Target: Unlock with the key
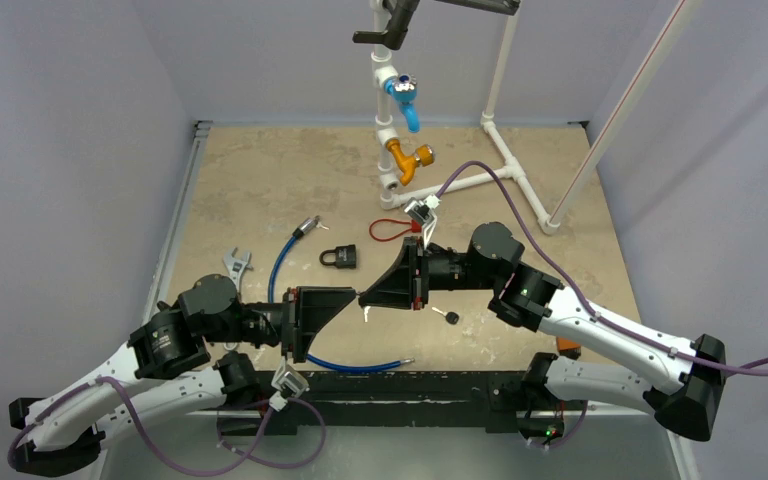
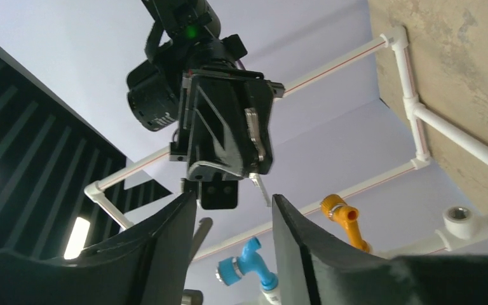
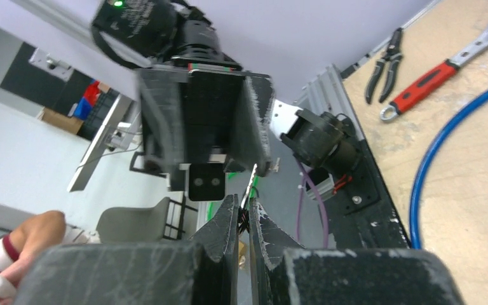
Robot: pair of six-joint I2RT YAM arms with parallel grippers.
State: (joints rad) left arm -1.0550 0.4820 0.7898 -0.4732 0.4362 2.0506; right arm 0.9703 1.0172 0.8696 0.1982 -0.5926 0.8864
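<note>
The black padlock [image 1: 339, 257] lies on the table, a little beyond the two gripper tips and touched by neither. My right gripper [image 1: 364, 297] [image 3: 244, 203] points left and is shut on the key, whose thin silver blade [image 3: 252, 181] sticks out past its tips. The same key blade [image 2: 262, 189] shows in the left wrist view, jutting from the right gripper's nose. My left gripper [image 1: 350, 297] [image 2: 235, 200] points right, tip to tip with the right one. It is open, with nothing between its fingers.
A blue hose [image 1: 280, 262] curves round the left arm. An adjustable wrench [image 1: 236, 264] lies to the left, a red cord loop [image 1: 390, 229] behind the right gripper, a small black-headed key [image 1: 451, 317] near the right arm. A white pipe frame [image 1: 515, 170] with blue and orange taps stands at the back.
</note>
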